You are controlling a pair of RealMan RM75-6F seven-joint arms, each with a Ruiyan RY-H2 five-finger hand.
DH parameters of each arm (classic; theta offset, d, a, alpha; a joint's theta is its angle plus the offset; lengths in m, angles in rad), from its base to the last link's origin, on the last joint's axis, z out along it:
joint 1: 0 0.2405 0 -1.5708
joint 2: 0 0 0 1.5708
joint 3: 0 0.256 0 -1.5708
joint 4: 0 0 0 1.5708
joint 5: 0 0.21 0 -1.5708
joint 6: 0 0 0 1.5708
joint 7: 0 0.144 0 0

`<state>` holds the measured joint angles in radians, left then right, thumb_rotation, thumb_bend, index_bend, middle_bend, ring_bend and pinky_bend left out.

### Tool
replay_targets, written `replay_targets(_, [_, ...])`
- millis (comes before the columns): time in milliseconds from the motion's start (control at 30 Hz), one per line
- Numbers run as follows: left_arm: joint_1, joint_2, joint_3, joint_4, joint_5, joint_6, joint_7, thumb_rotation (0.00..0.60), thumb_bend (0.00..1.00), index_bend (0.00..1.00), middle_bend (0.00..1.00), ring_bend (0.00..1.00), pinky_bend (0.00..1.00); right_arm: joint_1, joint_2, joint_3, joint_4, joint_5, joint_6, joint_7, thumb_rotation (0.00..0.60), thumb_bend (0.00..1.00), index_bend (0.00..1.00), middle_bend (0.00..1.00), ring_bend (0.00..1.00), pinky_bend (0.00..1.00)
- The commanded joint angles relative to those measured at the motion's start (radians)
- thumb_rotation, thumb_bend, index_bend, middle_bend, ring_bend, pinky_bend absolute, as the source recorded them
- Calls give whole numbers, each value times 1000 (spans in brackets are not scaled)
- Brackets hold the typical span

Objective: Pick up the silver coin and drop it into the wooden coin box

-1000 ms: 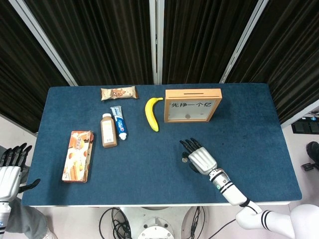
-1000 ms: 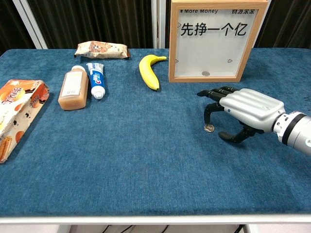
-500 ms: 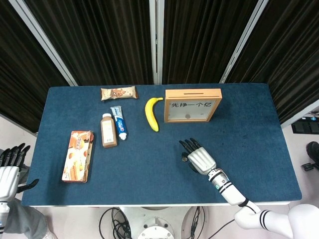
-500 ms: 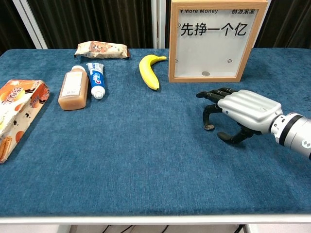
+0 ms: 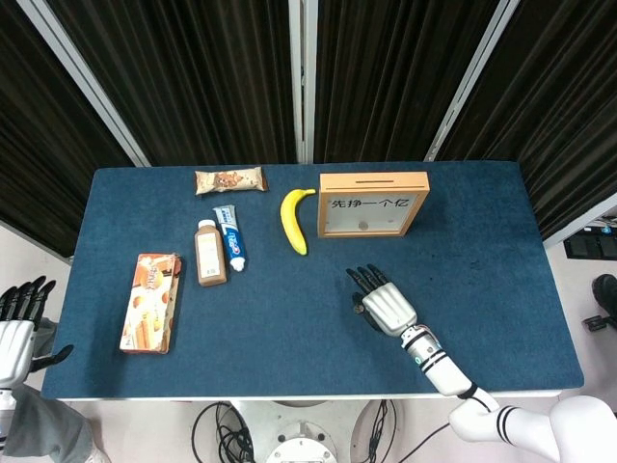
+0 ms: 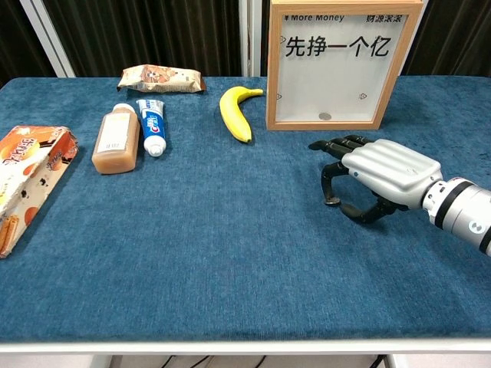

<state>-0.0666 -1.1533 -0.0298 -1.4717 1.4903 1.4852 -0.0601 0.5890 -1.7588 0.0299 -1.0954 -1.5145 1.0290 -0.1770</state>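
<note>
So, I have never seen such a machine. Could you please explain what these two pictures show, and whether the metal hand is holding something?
It is a two-armed robot with human-like hands at a blue table. One camera looks down from its head, one forward from its chest. The right hand curls its fingers down over the silver coin, which lies on the cloth, not lifted. The left hand waits off the table's edge. Also there: the wooden coin box, a banana, toothpaste, a drink bottle, and two snack packs.

Blue-clothed table (image 5: 501, 251); banana (image 5: 294, 220), snacks.
</note>
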Motion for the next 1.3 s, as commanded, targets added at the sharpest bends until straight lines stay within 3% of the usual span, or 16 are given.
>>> replay_targets(33, [0,-1,-1,5,0,0,-7,600,125,25,0,0,0,1,-5,3,7,1,3,2,600,365,514,29,0,0])
replay_targets(333, [1,-2,1,20,4,2,-22,600,124,26,0,0,0,4,-13,5,21,1,8,5,600,362,511,32,0,0])
replay_targets(467, [1,-3,1,22,6,3,-23,600,124,26,0,0,0,4,-10,1,21,-5,13,4,600,347,424,30,0,0])
replay_targets(700, [3,-4,1,22,4,4,-21,600,125,26,0,0,0,4,-4,-3,18,-17,26,14,600,346,369,27,0,0])
replay_targets(1033, [5,-5,1,20,3,7,-14,600,124,26,0,0,0,6,-2,-12,21,-35,37,29,600,348,367,27,0,0])
replay_targets(1300, [6,-5,1,20,4,6,-15,600,125,26,0,0,0,7,-6,-21,35,-56,54,44,600,370,464,38,0,0])
